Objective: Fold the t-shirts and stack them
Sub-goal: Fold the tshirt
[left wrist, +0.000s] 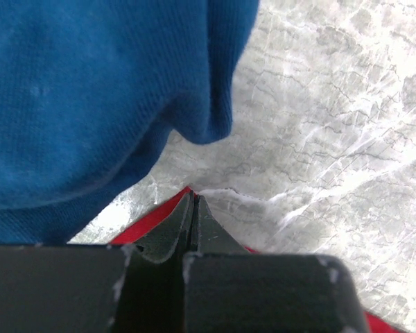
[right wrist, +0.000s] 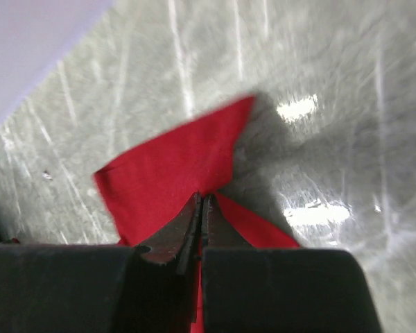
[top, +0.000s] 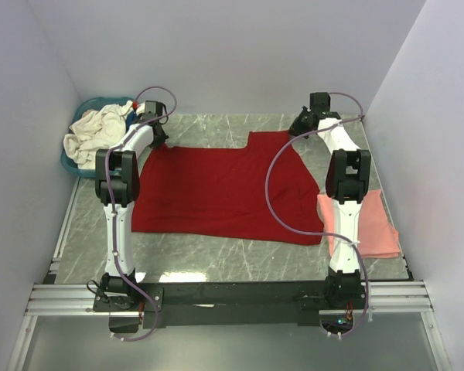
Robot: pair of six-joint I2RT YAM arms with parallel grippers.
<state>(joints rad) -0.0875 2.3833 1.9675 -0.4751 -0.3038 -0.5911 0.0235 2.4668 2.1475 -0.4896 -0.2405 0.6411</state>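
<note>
A deep red t-shirt [top: 224, 189] lies spread flat across the middle of the table. My left gripper [top: 156, 139] is at its far left corner, shut on the red cloth [left wrist: 159, 211], with the jaws pressed together at the tip [left wrist: 193, 198]. My right gripper [top: 298, 130] is at the far right corner, shut on a pinched-up point of the red shirt [right wrist: 173, 166], fingertips together [right wrist: 202, 198]. A folded salmon pink t-shirt [top: 363, 224] rests at the right edge. A dark blue t-shirt [left wrist: 90, 104] lies in the basket close beside the left gripper.
A teal basket [top: 68, 166] stands at the far left corner with a cream-white t-shirt [top: 93, 131] heaped in it. White walls close the table in at the back and on both sides. Bare marble table [top: 216, 259] shows in front of the red shirt.
</note>
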